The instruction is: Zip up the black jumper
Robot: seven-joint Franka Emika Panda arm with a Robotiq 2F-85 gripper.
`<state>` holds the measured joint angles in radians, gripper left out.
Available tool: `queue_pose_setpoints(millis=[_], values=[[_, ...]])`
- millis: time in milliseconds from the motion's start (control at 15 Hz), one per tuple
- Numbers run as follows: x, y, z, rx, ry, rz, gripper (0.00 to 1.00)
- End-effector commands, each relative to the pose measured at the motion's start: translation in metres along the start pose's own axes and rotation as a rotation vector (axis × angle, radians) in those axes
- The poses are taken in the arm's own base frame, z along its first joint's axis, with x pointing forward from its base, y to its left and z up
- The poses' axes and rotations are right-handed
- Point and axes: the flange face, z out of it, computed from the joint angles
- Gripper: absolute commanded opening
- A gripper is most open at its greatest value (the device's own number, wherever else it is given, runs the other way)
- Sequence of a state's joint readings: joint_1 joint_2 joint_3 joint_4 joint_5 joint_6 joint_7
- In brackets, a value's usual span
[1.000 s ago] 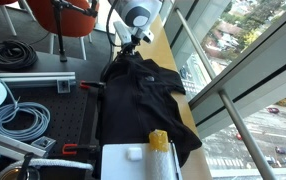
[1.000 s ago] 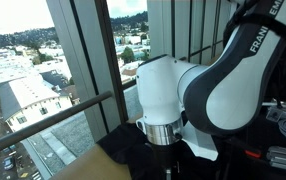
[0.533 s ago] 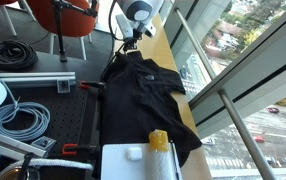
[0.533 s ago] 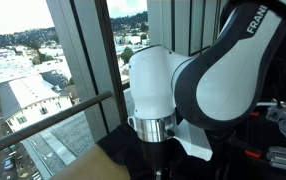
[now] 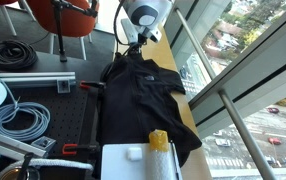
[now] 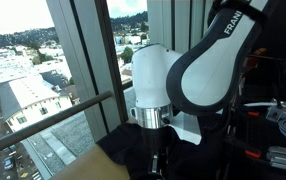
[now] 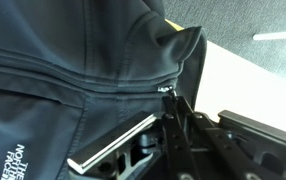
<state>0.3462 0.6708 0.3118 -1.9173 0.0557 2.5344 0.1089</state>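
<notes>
The black jumper (image 5: 143,95) lies spread on the wooden table by the window, collar at the far end. It also shows in the wrist view (image 7: 73,60), with a pale logo (image 7: 13,160) on the chest and the zip closed up to near the collar. My gripper (image 5: 133,46) stands at the collar end, pointing down, and also shows in an exterior view (image 6: 155,160). In the wrist view its fingers (image 7: 171,100) are together, with the tips on the small metal zip pull (image 7: 166,90).
A yellow object (image 5: 158,140) and a white box (image 5: 133,160) sit at the jumper's near end. Coiled black cables (image 5: 11,55), grey cables (image 5: 18,120) and red clamps (image 5: 88,86) lie beside it. Window glass and a rail (image 5: 233,90) run along the table's other side.
The arm has shifted slightly at the collar end and its wrist has turned a little. The jumper lies much as before.
</notes>
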Motion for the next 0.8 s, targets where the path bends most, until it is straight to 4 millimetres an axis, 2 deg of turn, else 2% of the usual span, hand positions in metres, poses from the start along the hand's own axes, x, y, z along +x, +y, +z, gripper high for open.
queue_pose_setpoints(millis=[0, 267, 400, 600, 733], values=[[0.001, 0.011, -0.009, 0.018, 0.015, 0.012, 0.33], [-0.002, 0.029, -0.011, 0.009, 0.003, 0.030, 0.61], [-0.009, 0.040, -0.022, 0.001, 0.005, 0.032, 0.76], [-0.026, 0.060, -0.052, -0.019, 0.012, 0.018, 0.97], [-0.040, 0.078, -0.080, -0.039, 0.024, 0.014, 1.00]])
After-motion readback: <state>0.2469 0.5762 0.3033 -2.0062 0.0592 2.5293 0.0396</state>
